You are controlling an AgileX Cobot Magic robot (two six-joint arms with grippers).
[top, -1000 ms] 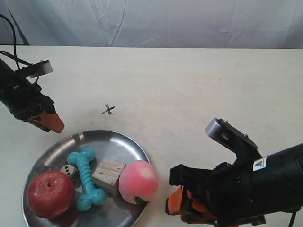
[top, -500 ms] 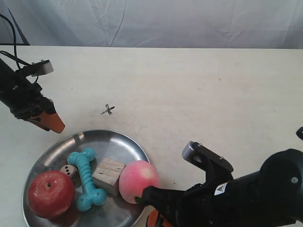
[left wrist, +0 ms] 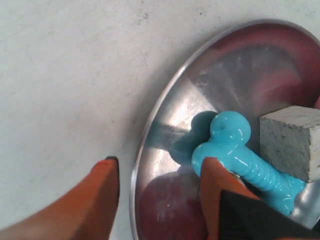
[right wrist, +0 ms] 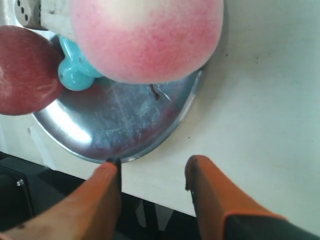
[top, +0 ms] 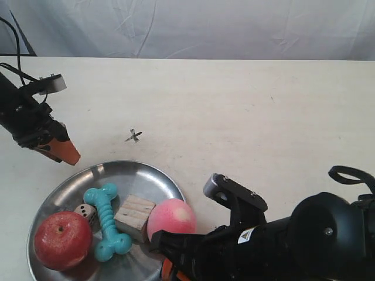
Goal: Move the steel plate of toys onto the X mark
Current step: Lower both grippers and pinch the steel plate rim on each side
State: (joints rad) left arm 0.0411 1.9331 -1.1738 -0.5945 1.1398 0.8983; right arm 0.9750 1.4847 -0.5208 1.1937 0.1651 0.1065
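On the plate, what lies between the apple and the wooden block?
The turquoise bone, in the exterior view; the die sits by it too.

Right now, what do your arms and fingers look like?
Both arms are black with tapered orange fingers. The right arm carries a small white label and a grey wrist block; black cables trail from the left arm.
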